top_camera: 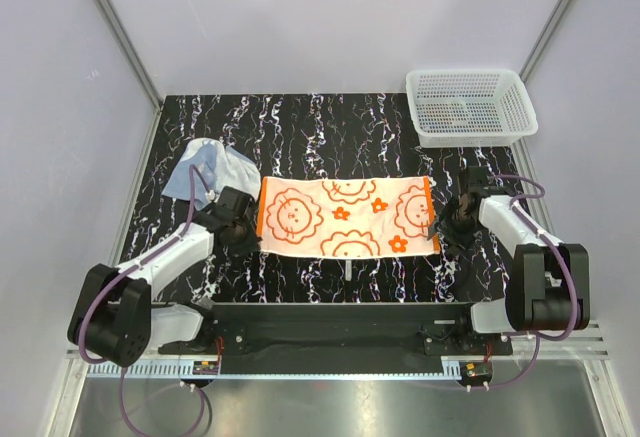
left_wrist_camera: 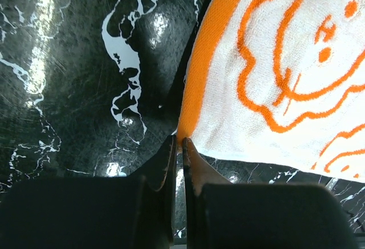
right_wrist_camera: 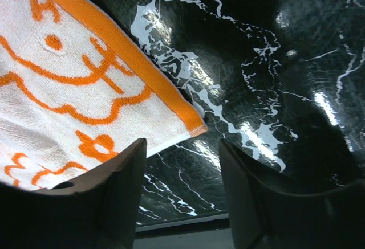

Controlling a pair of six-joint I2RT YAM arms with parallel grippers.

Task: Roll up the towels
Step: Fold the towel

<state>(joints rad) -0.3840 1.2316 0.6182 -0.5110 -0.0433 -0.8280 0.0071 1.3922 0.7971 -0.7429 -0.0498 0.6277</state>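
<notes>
Orange and white, the patterned towel [top_camera: 345,217] with its lion faces and flowers lies spread flat at the middle of the black marbled surface [top_camera: 300,127], its long sides running from 9 to 3 o'clock. Your left fingers [top_camera: 252,239] sit at its 8 o'clock corner. The left wrist view shows them pressed almost together, with the tip of the orange border pinched between them, so they grip that corner right down at the surface. Your right fingers [top_camera: 446,239] sit at the 4 o'clock corner, and there they stand wide apart. In the right wrist view that corner lies flat on the surface just ahead of the gap, touched by neither finger. A second, blue towel [top_camera: 208,169] lies crumpled at 10 o'clock from the spread one, just beyond your left arm. You cannot tell from above whether the two towels touch. A white mesh basket [top_camera: 470,107] stands at 1 o'clock, at the far right edge of the surface, well apart from both towels.
</notes>
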